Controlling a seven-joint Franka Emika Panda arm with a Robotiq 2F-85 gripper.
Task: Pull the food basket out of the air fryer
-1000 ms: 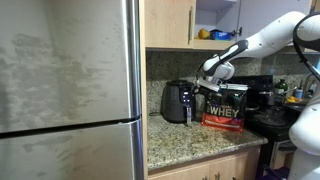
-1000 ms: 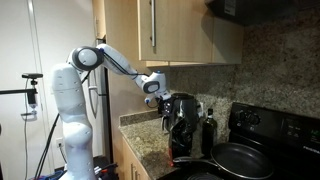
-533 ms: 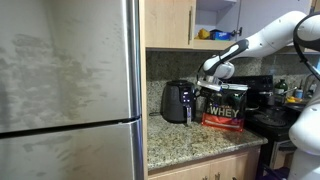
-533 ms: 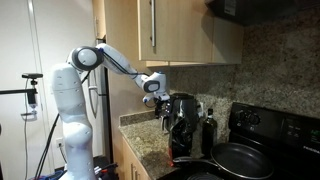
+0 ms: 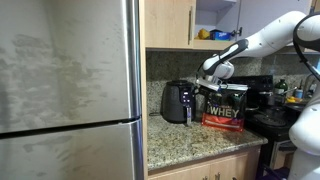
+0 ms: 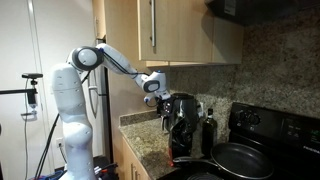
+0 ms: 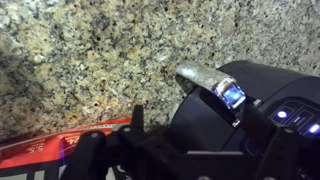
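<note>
The air fryer is a small black rounded appliance on the granite counter; it also shows in an exterior view and in the wrist view. Its food basket sits pushed into the lower front. The basket's short handle has a silver edge and a blue-lit tip. My gripper hovers right at the fryer's front, by the handle, and also appears in an exterior view. In the wrist view its two dark fingers stand apart on either side of the handle area, open, gripping nothing.
A black-and-red WHEY bag stands close beside the fryer, also in the wrist view. A steel fridge fills one side. A stove with a pan lies beyond. Cabinets hang overhead.
</note>
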